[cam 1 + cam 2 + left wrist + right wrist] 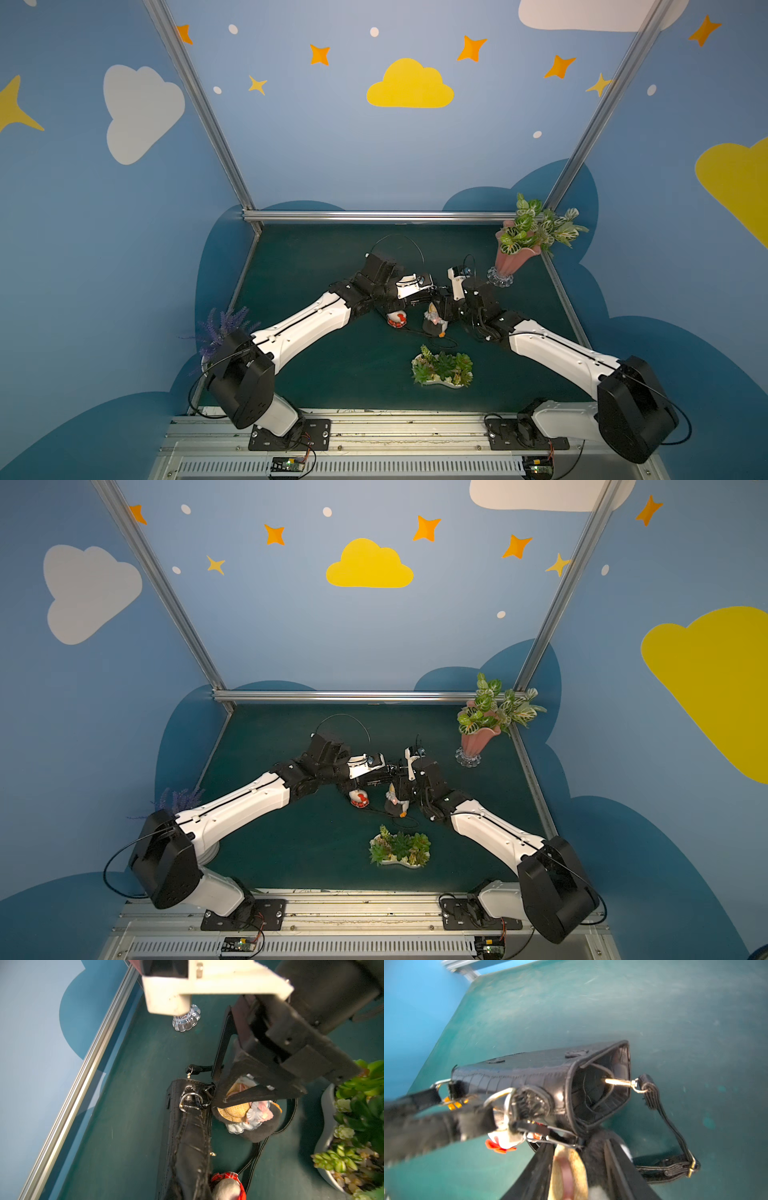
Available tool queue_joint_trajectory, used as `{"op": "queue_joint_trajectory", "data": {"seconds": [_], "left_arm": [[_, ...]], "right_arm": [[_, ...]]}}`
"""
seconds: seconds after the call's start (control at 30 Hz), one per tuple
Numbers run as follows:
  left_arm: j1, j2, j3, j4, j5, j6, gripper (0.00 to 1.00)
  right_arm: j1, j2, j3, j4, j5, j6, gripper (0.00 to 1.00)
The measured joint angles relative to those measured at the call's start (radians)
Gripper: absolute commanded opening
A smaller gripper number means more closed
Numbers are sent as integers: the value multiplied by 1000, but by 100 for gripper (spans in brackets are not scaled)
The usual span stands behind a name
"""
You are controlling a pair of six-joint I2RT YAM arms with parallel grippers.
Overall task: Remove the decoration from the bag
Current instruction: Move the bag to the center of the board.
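**Bag** (pixel 519 1076): mid-table on the green mat (pixel 332 365), beneath both my wrists. Glossy, stiff-walled, looks light. I judge it will skate on the mat unless anchored.

**Decoration** (pixel 239 1112): black plush in a straw hat, just beside the bag. It hangs by a small spring clasp (pixel 548 1136) from the metal ring (pixel 190 1101) at the foot of a top handle (pixel 191 1142). Plush soft, squashy, probably near weightless. Clasp tiny, hard, likely slick. Best hold: high on the plush, close to the clasp, so any pull goes straight to the gate.

**Grippers:**
- My left gripper (pixel 428 296): clamped shut, the top handle drawn taut toward it. I read that as my anchor.
- My right gripper (pixel 572 1155): jaws half-spread astride the straw hat. Pinching or merely around it, cannot tell.

**Around:**
- Second plush in red plaid (pixel 226 1184), just beside the bag.
- Shoulder strap (pixel 670 1126) looped on the mat near the decoration; could snag.
- Succulent dish (pixel 442 370) near.
- Pink vase (pixel 513 257) and lavender (pixel 222 328) well apart.
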Motion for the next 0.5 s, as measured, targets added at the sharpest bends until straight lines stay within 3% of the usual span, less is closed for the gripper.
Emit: {"op": "queue_joint_trajectory", "data": {"seconds": [0.23,0.5], "left_arm": [[0,-61,1,-90,-10,-75,9],[0,-24,72,-180,-10,-135,9]], "right_arm": [[2,-82,-135,150,-87,-178,52],[80,-155,-252,295,-93,-328,60]]}}
